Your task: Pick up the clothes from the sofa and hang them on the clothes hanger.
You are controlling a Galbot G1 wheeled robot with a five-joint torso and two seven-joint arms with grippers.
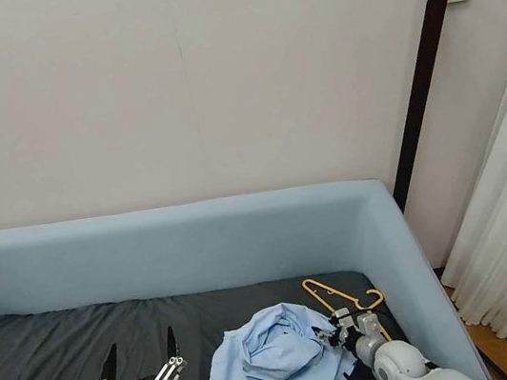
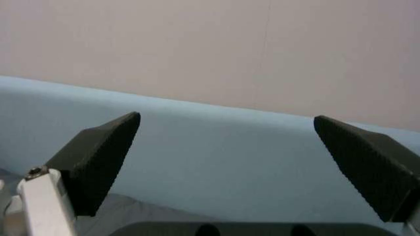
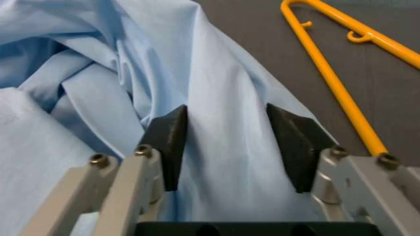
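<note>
Right wrist view, right pincer [image 3: 226, 115] spread astride blue shirt [image 3: 98, 98], orange hanger [image 3: 335, 83] beside, head view, left pincer [image 1: 142, 347] spread.

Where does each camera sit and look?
Head view: on the head, looking down at the sofa, blue shirt and orange hanger; left claw and right claw below.
Left wrist view: on the left wrist, facing the sofa's backrest and wall; its open claw shows.
Right wrist view: on the right wrist, over the shirt and hanger; its open claw straddles a fold.
Shared: head and right wrist views both show shirt and hanger.
</note>
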